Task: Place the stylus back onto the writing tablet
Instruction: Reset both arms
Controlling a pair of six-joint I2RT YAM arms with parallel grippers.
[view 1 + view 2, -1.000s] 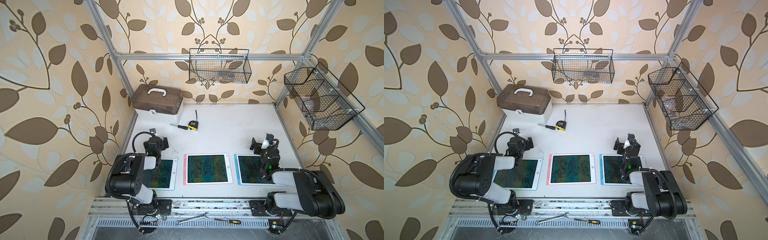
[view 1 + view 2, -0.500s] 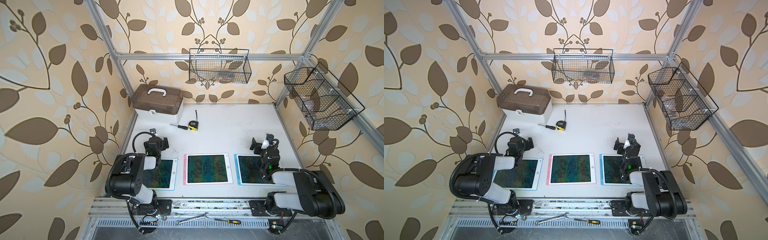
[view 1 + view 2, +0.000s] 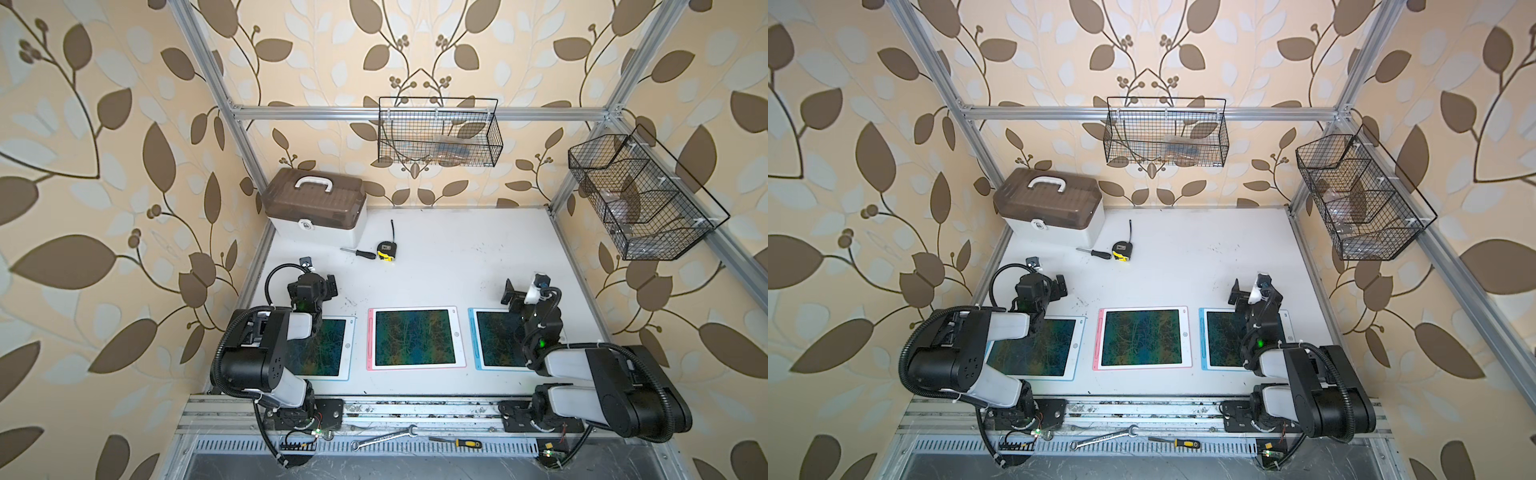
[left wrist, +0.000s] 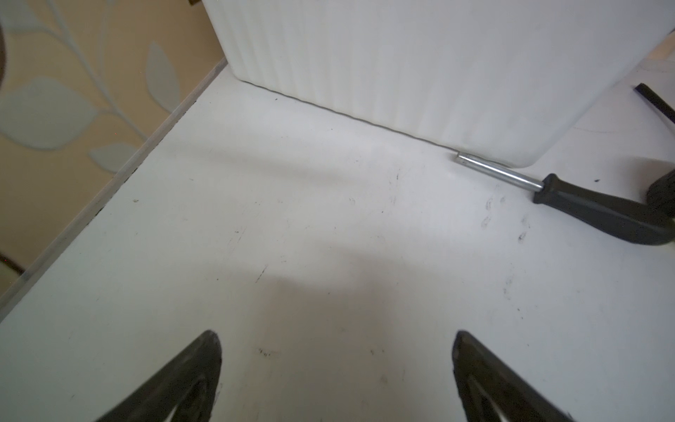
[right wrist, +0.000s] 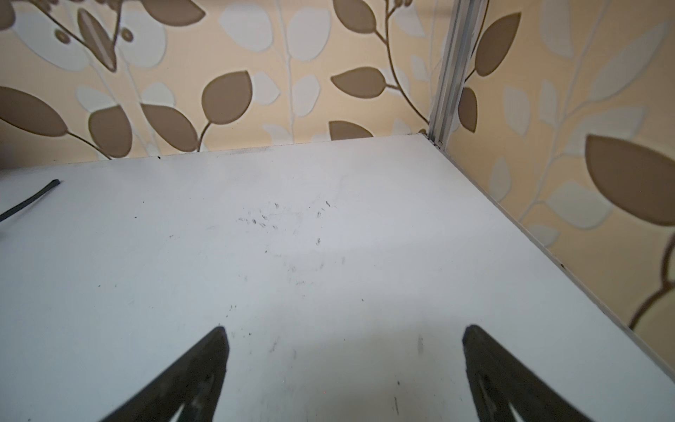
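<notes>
Both arms low over the tablets, fingers spread, nothing in hand.
The left fingers [image 4: 197, 365] gape wide above the white bench [image 3: 457, 257], gripping nothing and facing the brown-lidded white toolbox [image 3: 316, 208] and the black-handled screwdriver [image 4: 599, 212]. The right fingers [image 5: 204, 361] stand just as wide, equally empty. Three tablets lie in a row near the front: the light-blue-framed writing tablet [image 3: 328, 353] under the left arm, the pink-framed writing tablet [image 3: 411, 336] in the middle, and the blue-framed writing tablet [image 3: 496, 338] under the right arm. The stylus — I cannot pick it out in any view.
</notes>
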